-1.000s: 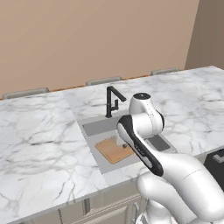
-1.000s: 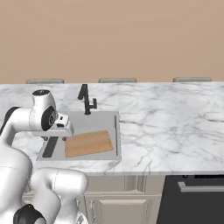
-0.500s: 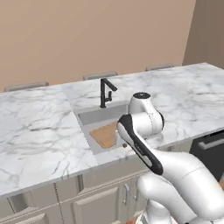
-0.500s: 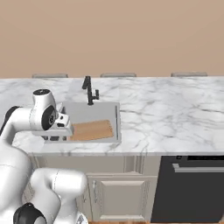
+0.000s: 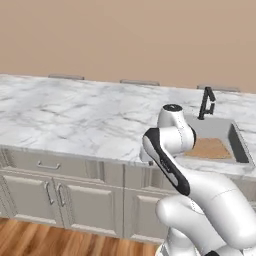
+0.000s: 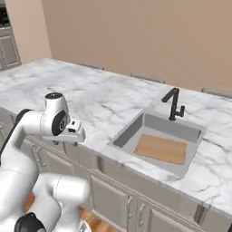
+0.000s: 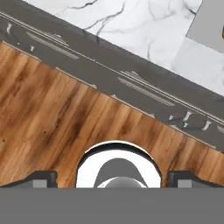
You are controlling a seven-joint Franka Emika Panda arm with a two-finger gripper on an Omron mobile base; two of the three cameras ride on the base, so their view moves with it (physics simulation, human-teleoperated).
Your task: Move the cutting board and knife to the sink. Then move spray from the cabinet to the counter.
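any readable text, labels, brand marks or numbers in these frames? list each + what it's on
None: no text, label, brand or number can be read.
cutting board in the sink: plain wood, unmarked.
counter, faucet, lower cabinets: no markings.
gripper: open, no lettering visible.

The left base view looks from behind and left of the arm [image 5: 175, 150], forward and down over the tabletop [image 5: 75, 117], with the sink [image 5: 220, 142] far to its right. The right base view looks from behind and right – the same tabletop [image 6: 104, 97] and sink [image 6: 158, 136] run slantwise across it, the arm [image 6: 45, 127] near at lower left. Both share slab, sink and faucet. The hand view faces straight down onto the floor [image 7: 57, 118] and the cabinet fronts [image 7: 131, 87] – the tabletop edge [image 7: 144, 30] lies along its top.
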